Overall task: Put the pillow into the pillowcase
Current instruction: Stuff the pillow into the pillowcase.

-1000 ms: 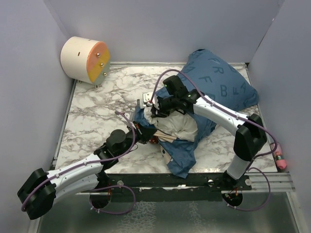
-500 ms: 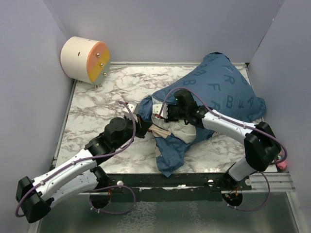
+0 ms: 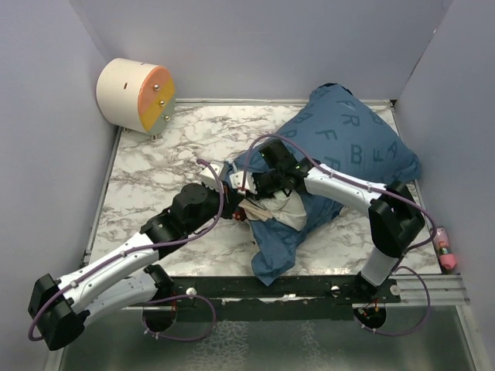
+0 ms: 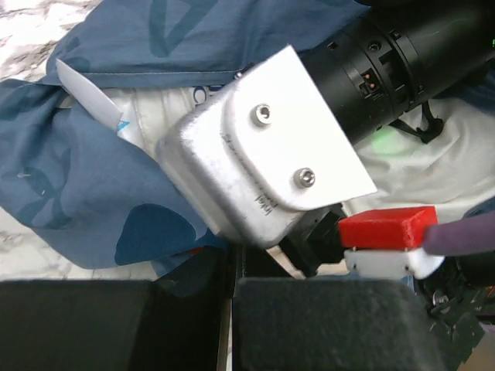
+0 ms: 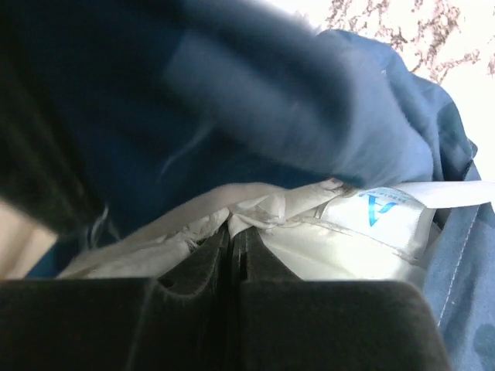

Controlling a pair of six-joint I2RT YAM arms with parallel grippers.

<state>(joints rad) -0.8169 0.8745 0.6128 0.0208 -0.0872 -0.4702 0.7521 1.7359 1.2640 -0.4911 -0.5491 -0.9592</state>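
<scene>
The blue letter-printed pillowcase (image 3: 352,143) lies bulging at the back right, its open end trailing toward the front (image 3: 274,251). The white pillow (image 3: 285,207) sticks out of that opening; most of it is hidden inside. My right gripper (image 3: 259,188) is at the opening, and in the right wrist view it (image 5: 232,232) is shut on a pinch of the pillow's white cloth (image 5: 278,216) beside its printed label (image 5: 379,210). My left gripper (image 3: 234,205) meets it from the left, and the left wrist view shows it (image 4: 232,267) shut on the pillowcase's hem (image 4: 93,193), right beside the right wrist's silver housing (image 4: 263,166).
A cream cylinder with an orange face (image 3: 135,94) stands in the back left corner of the marble table (image 3: 155,174). A small pink object (image 3: 443,249) lies off the table's right edge. Grey walls close in the left, back and right.
The right gripper has gone from open to shut on the pillow's cloth. The left arm has reached farther back and right, and the pillowcase has slid over more of the pillow.
</scene>
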